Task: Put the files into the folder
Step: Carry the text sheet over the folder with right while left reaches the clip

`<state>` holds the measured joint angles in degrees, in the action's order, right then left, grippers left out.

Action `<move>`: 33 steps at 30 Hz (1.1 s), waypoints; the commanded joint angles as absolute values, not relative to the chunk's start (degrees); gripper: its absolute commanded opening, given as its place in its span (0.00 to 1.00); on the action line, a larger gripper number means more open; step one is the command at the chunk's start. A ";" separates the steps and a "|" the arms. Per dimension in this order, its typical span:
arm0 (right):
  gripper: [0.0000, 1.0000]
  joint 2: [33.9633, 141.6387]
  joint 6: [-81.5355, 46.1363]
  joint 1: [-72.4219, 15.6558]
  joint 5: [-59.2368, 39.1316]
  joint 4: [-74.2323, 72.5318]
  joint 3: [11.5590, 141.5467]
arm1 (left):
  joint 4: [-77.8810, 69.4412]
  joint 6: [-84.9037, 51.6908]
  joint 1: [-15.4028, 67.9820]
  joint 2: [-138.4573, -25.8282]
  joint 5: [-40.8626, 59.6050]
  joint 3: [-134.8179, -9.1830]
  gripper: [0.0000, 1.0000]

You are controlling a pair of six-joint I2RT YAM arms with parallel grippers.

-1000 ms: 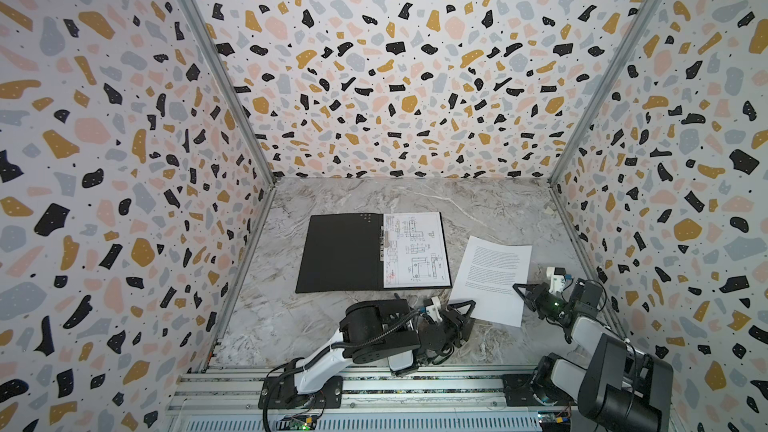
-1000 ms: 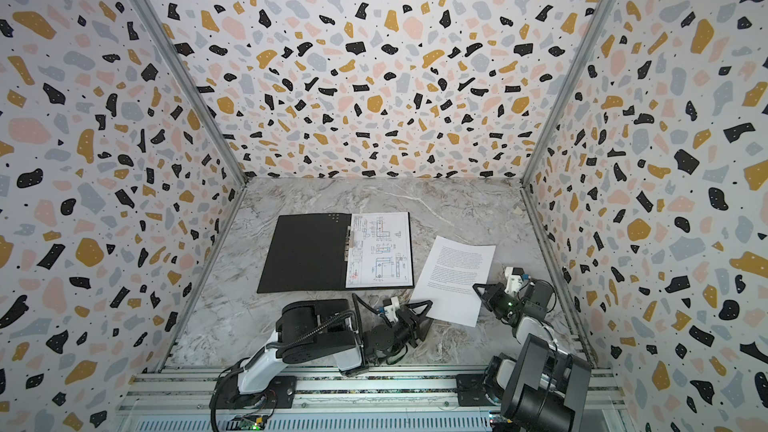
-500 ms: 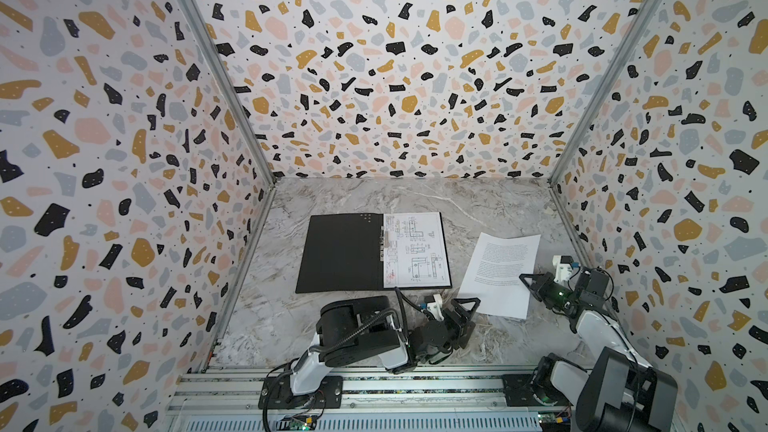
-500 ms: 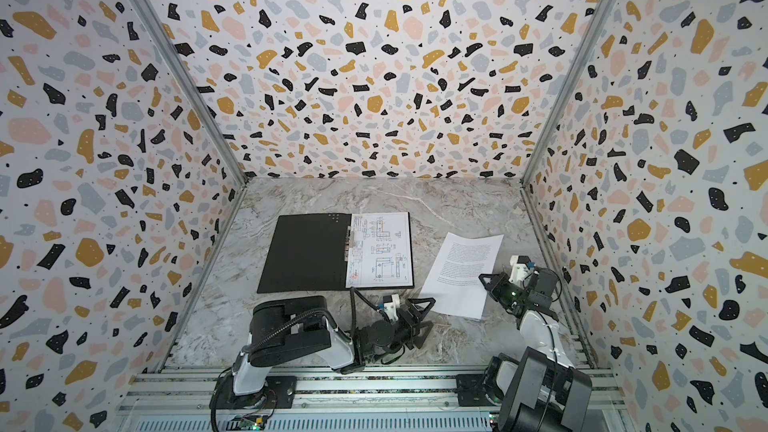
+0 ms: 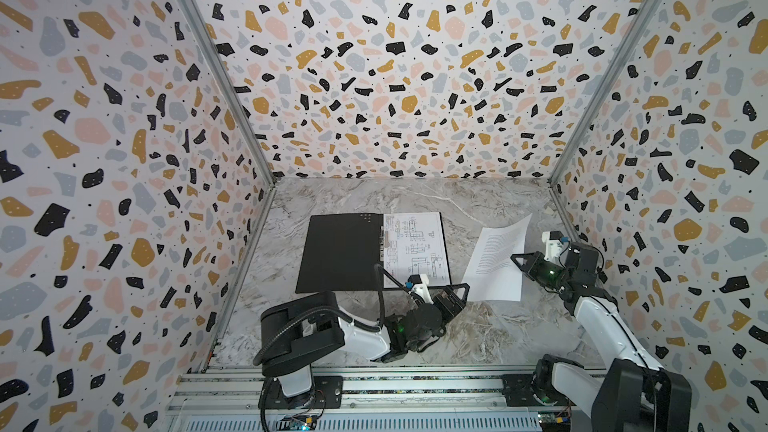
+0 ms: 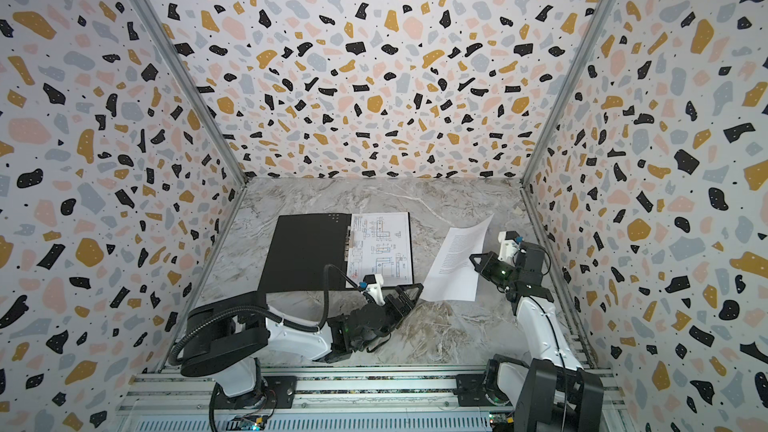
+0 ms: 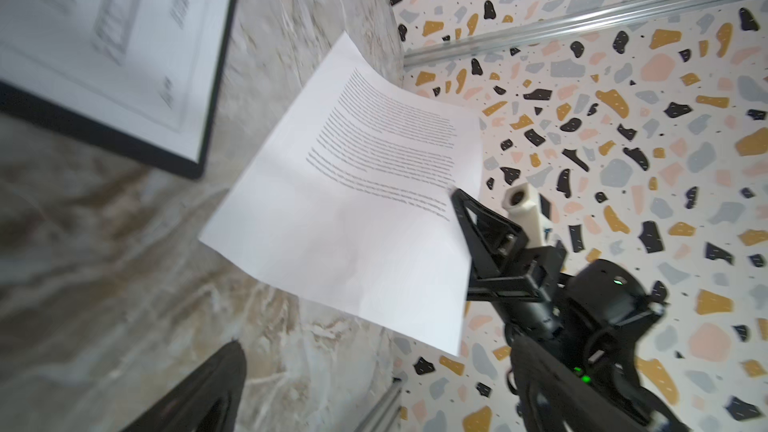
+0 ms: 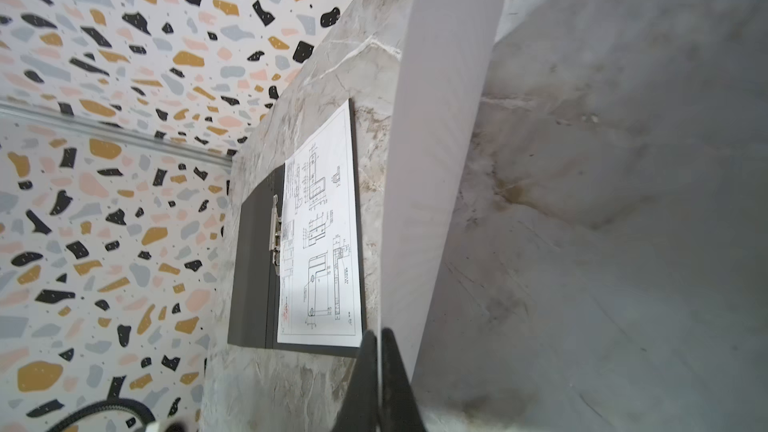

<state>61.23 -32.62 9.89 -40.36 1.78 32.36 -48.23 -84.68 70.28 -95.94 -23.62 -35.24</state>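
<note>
Top views both show the folder (image 5: 340, 255) lying open at mid-frame, long axis parallel to the back wall, the drawing sheet (image 5: 415, 247) on its right half, while the right gripper (image 5: 514, 257) pinches the right edge of the text sheet (image 5: 494, 268), whose long axis leans upper-right, and the left gripper (image 5: 459, 297) gapes wide, empty, below the folder's lower right corner.
</note>
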 commanded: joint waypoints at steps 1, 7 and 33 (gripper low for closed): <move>0.00 63.06 -33.31 5.07 -36.29 1.54 38.36 | -32.58 -70.05 67.92 -89.56 -28.43 -35.89 1.00; 0.00 71.11 -32.98 -5.45 -33.75 1.64 47.44 | -10.43 -55.13 65.04 -76.30 -39.97 -39.60 0.99; 0.00 102.84 -31.24 -17.67 -36.46 -0.87 77.03 | -19.29 -45.87 25.52 -65.43 -10.78 -20.78 0.99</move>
<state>103.57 -29.78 -20.47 -37.21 5.23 84.86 -14.26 -50.17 25.93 -63.35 -16.19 -20.23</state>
